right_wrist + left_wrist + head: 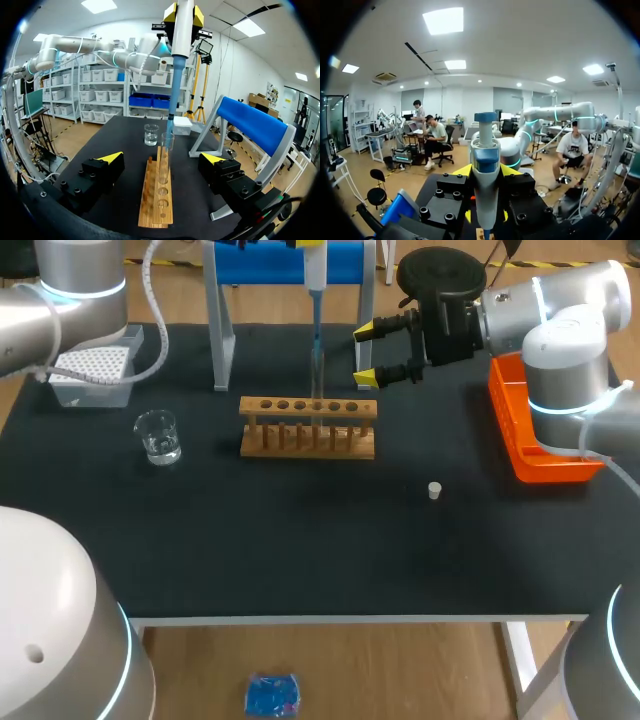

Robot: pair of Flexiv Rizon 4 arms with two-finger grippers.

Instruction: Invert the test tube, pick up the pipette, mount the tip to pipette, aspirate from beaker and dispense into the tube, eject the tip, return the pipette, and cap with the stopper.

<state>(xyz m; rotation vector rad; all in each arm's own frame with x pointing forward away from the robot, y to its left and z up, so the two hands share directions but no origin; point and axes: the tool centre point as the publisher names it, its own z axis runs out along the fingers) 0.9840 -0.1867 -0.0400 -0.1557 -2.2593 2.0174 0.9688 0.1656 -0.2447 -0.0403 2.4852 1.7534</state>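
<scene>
While my left claw (485,170) is clamping the pipette (485,150) by its fat body, I'm holding it upright over the wooden rack (308,430). Its blue tip (316,335) is pointing down at the mouth of the glass tube (167,144) standing in the rack, and I can't tell if it's actually inside. My right claw (367,354) is hanging wide open beside the rack, gripping nothing. The beaker (158,435) is sitting well off to the left.

I'm guessing we're dispensing. The pipette looks like light, stiff plastic, so I'm holding the body, not the thin tip. The tube is slick, breakable glass, so I'm thinking a gentle pinch near the top.
</scene>
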